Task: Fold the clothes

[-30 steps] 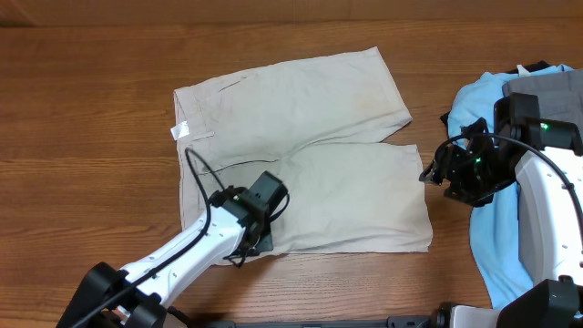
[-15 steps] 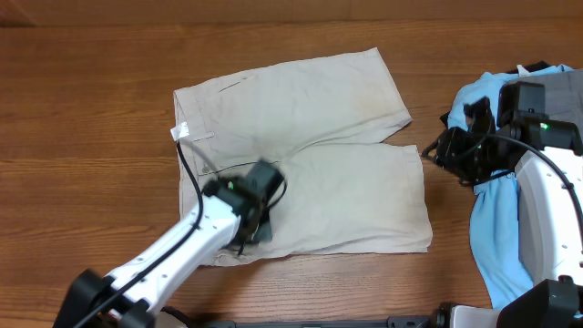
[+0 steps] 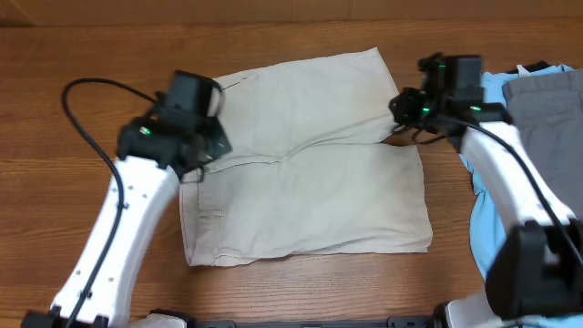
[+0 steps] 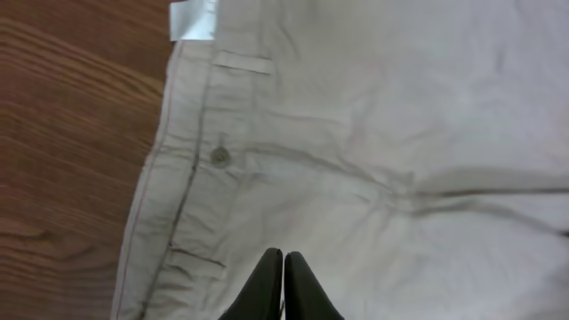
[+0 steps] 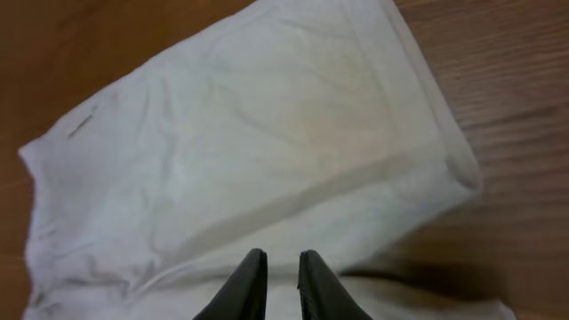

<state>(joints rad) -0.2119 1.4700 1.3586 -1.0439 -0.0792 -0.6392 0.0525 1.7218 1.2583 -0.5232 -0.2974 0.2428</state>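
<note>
- Shorts [image 3: 310,173]: light beige, lying spread flat on the wooden table [image 3: 91,55], roughly at its centre. Waistband at the left, both legs running to the right.
- Far leg angles up toward the far right. Near leg lies straight, with its hem at the right. The legs part in a narrow wedge near the right end, where bare wood shows.
- Left arm [image 3: 127,219]: reaches from the near-left edge, with its head over the waistband end of the shorts.
- Left gripper [image 4: 283,258]: fingers pressed together, closed, with nothing between them. The tips point at the fabric just inside the waistband. They are well above the cloth, not touching it.
- Left wrist view: waistband button [image 4: 220,156] sits beyond the fingertips, toward the left. The small white label [image 4: 193,18] sticks out at the waistband's edge, further on. A belt loop [image 4: 242,62] lies between them.
- Right arm [image 3: 496,164]: comes in from the near right, with its head by the hem of the far leg.
- Right gripper [image 5: 282,260]: fingers nearly together with a slim gap between them, and nothing in the gap. It is over the far leg, and the hem corner [image 5: 462,173] lies to one side of it. Contact cannot be told.
- Right edge of the table: light blue T-shirt [image 3: 487,228], bunched, with a grey garment [image 3: 547,100] lying on its far part. Both sit apart from the shorts.
</note>
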